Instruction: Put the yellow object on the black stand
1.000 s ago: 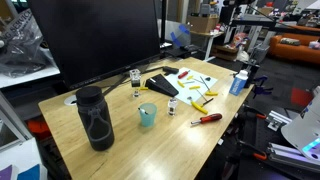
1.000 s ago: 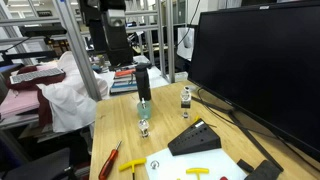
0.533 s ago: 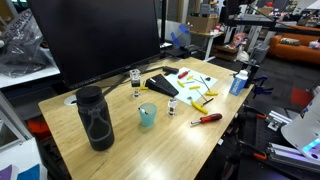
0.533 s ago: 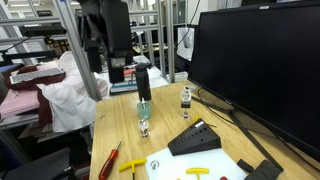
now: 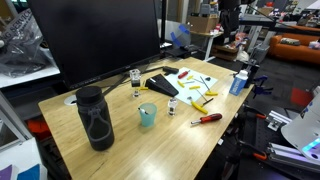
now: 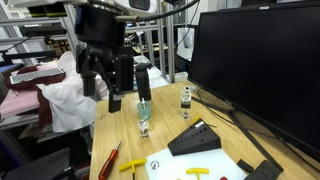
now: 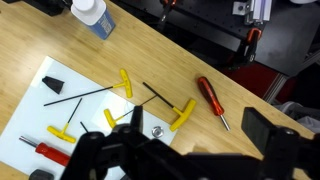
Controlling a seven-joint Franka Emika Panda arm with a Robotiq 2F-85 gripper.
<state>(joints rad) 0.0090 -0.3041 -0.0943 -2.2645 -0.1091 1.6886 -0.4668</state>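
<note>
Several slim yellow T-handle pieces lie on and beside a white sheet (image 7: 40, 110). One yellow piece (image 7: 183, 113) lies just off the sheet's edge, under my gripper; yellow pieces also show in both exterior views (image 5: 201, 104) (image 6: 201, 172). The black stand (image 5: 160, 85) (image 6: 195, 138) is a dark wedge beside the sheet, near the monitor. My gripper (image 7: 200, 128) (image 6: 106, 92) is open and empty, hanging high above the table over the tools. A red-handled screwdriver (image 7: 210, 98) lies right of the yellow piece.
A teal cup (image 5: 147, 115), a tall black cylinder (image 5: 95, 118), two small bottles (image 5: 135, 80) (image 5: 172, 105) and a blue-and-white bottle (image 5: 238, 82) stand on the wooden table. A large monitor (image 5: 95, 40) runs along the back edge.
In an exterior view my gripper has come down and nearer, now spread open in front of the cup. Nothing on the table has moved.
</note>
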